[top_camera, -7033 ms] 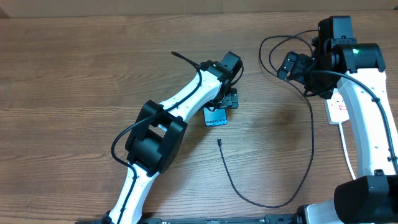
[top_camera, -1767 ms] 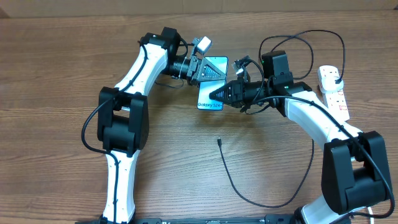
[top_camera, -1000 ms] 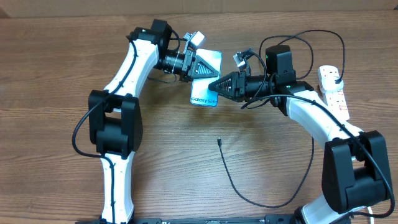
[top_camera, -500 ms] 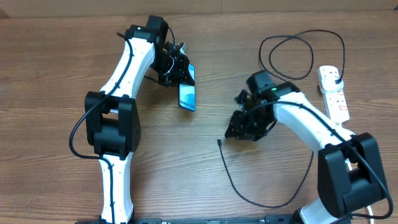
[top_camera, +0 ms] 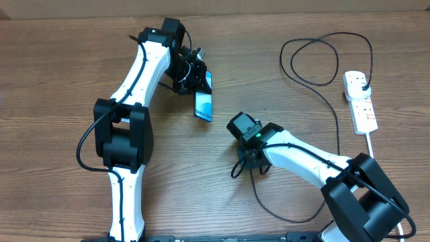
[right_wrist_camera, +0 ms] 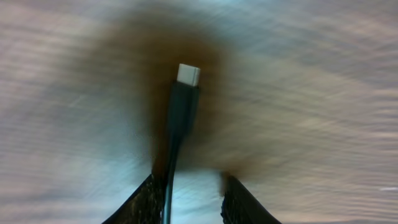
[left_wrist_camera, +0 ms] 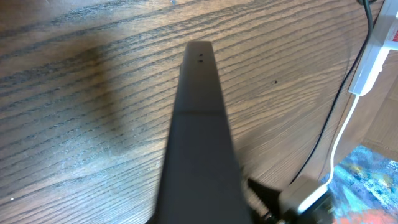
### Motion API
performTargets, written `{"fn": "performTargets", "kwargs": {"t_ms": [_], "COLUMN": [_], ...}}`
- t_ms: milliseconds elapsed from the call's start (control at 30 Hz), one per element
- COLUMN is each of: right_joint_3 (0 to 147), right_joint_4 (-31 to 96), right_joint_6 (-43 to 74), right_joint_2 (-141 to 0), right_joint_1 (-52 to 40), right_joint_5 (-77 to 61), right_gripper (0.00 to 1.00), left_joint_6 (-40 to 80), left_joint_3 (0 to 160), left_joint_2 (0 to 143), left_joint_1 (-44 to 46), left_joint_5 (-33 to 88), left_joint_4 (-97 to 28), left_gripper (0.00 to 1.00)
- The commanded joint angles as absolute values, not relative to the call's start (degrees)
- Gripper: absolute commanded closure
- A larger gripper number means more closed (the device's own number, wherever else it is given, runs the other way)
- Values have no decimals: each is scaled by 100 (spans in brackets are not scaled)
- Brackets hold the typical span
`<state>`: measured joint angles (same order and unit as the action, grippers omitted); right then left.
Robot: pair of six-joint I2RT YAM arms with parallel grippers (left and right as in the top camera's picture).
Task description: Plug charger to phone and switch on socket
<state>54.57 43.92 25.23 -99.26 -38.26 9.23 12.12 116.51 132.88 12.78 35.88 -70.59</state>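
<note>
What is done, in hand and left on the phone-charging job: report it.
Done: the charger's plug looks seated in the socket, and the left gripper holds the phone tilted on edge.
In hand: the right gripper sits at the charger's connector, jaws either side of the cable; grip unclear.
Left: connector into phone, socket switched on.

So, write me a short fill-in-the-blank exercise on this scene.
1. The phone is held off the table by the robot's ___ arm.
2. The connector of the charger shows close up only in the ___ wrist view.
3. The thick cord of the socket is ___ in colour.
Missing words: left; right; white.
</note>
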Motion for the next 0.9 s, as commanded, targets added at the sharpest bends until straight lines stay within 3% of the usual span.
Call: {"fn": "performTargets", "kwargs": {"t_ms": [0, 67, 200, 267, 333, 500, 600, 867], "right_joint_3": [5323, 5323, 5323, 5323, 5321, 5319, 5319, 5319], "right_joint_4": [4355, 4316, 4047, 3986, 3935, 3839, 3835, 3601], "right_joint_6": [2700, 2700, 2700, 2700, 2659, 2661, 2738, 3140], "right_joint_2": [-9902, -9902, -9902, -9902, -9902, -9902, -9902, -9918], "right_joint_1": [-3406, -3109, -2554, -2410, -2342, -2351, -2355, -2545], "right_joint_5": [1636, 1426, 97, -200, -137, -117, -93, 45], "right_gripper": [69, 63, 32, 35, 46, 48, 61, 66], "left_joint_6": [1334, 1334, 1334, 1334, 1334, 1334, 1337, 1337], "left_joint_3": [11710, 11710, 11710, 11710, 11710, 11710, 11710, 11710], "left_joint_2": [13244, 13244, 13244, 13244, 13244, 13244, 13244, 13244], "left_joint_1": [1319, 1319, 1319, 1319, 1319, 1321, 1319, 1319], "left_joint_5": [3688, 3688, 3691, 3693, 3706, 3704, 3704, 3704], "left_joint_4": [-7072, -7070, -7074, -7076, -7094, -7118, -7118, -7111], "left_gripper": [96, 96, 95, 96, 96, 96, 96, 96]}}
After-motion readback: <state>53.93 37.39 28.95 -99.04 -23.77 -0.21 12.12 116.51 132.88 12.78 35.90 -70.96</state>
